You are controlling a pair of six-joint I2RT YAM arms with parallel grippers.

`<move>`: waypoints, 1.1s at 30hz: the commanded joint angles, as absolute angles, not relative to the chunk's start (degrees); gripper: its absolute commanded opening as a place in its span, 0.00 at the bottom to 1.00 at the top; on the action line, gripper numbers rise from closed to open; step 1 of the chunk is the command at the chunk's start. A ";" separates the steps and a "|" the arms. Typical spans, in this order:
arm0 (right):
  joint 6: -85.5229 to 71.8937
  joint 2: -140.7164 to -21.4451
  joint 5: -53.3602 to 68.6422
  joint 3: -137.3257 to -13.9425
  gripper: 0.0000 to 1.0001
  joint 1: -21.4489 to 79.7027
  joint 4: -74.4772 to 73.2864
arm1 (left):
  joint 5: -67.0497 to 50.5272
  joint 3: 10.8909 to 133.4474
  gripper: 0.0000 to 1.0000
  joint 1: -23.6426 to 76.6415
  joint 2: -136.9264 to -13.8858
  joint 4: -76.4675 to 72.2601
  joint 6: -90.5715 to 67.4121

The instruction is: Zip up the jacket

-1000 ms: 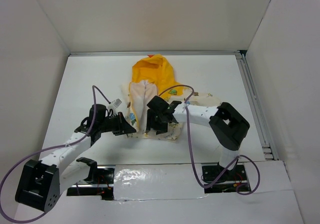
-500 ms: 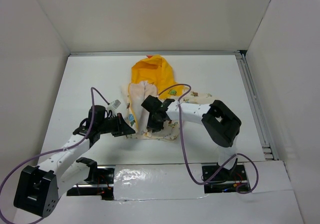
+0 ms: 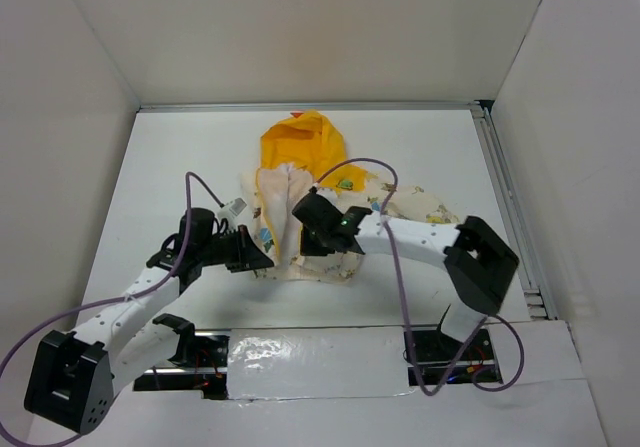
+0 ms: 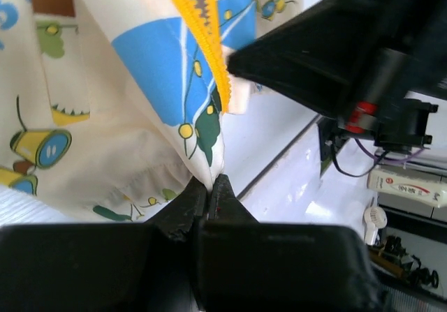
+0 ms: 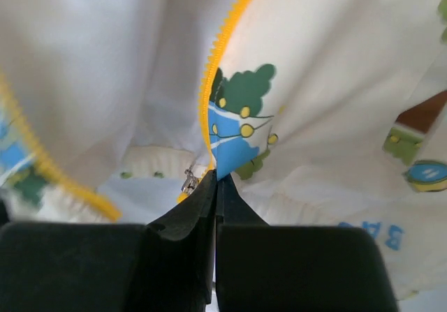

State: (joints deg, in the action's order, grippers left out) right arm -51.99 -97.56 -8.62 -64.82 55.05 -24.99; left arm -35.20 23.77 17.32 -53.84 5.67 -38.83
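Jacket (image 3: 300, 182): lies front up near the middle of the white surface (image 3: 170, 167). The hem points toward 6 o'clock. The front is open, with the cream printed panels parted.
Hood (image 3: 303, 145): bright yellow, spread flat at the jacket's 12 o'clock end.
Sleeve (image 3: 425, 202): printed cream, stretched toward 3 o'clock and partly under the right arm.
Left end effector (image 4: 210, 186): comes in from 9 o'clock to the hem's 7 o'clock corner. Its jaws are pressed fully together on a point of cream fabric at the panel's lower edge, and the cloth rises taut from the tips.
Right end effector (image 5: 215, 181): sits over the hem, at 3 o'clock of the left one and close beside it. Its jaws are clamped together with no gap on the bottom tip of the other panel, right at the blue and green print.
Zip teeth (image 5: 218, 47): a yellow row along the edge of the panel held by the right end effector, running up toward 12 o'clock from the grip. The left wrist view shows a matching yellow row on the panel held there.
Metal piece (image 5: 188, 181): small and silvery, just at 9 o'clock of the right fingertips, against the yellow edge. It is too small to tell what it is.
Zip state: the two toothed edges lie apart, not joined.
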 commanded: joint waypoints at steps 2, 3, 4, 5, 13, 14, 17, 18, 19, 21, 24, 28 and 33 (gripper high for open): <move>-36.41 -83.08 -13.35 -57.41 0.00 55.98 -7.31 | -38.85 30.23 0.00 18.72 -53.70 3.69 -36.65; -31.86 -81.06 -14.49 -56.70 0.00 55.99 -5.90 | -38.93 31.10 0.00 18.89 -53.70 3.52 -36.65; -29.03 -77.90 -14.24 -56.25 0.00 55.99 -3.80 | -38.94 32.77 0.00 18.98 -53.79 3.52 -36.74; -26.74 -76.57 -14.24 -55.64 0.00 55.99 -2.56 | -39.11 33.57 0.00 19.07 -54.14 3.34 -36.48; -14.51 -63.99 -5.47 -42.74 0.00 55.29 13.87 | -40.86 42.18 0.00 19.42 -59.49 0.97 -35.95; -13.11 -62.59 -3.36 -41.58 0.00 54.41 16.50 | -41.74 42.80 0.00 19.34 -59.94 0.62 -35.86; -11.78 -61.09 3.59 -38.76 0.00 52.83 18.54 | -42.63 44.64 0.00 19.34 -61.95 -1.49 -35.68; -11.52 -60.82 4.56 -38.41 0.00 52.39 19.07 | -42.45 45.43 0.00 19.51 -63.70 -1.76 -35.68; -11.17 -60.65 5.44 -37.97 0.00 52.47 19.07 | -42.19 45.79 0.00 19.51 -64.68 -1.93 -35.51; -11.51 -60.99 4.66 -37.88 0.00 52.30 18.98 | -43.59 46.93 0.00 20.38 -67.31 -2.46 -34.90; -13.96 -62.49 1.85 -38.58 0.00 51.94 18.81 | -42.81 47.37 0.00 22.75 -69.51 -2.90 -34.11; -16.43 -64.33 -2.01 -38.76 0.00 51.59 21.00 | -42.18 46.41 0.00 27.50 -70.05 -3.08 -33.93; -18.10 -67.75 -12.63 -40.87 0.00 52.47 17.94 | -43.59 43.86 0.00 29.18 -66.01 -1.50 -35.15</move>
State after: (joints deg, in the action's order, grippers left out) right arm -16.88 -65.69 -3.11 -38.26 52.16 14.55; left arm -39.68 44.51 27.49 -69.82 0.03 -34.87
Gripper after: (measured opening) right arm 0.009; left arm 0.041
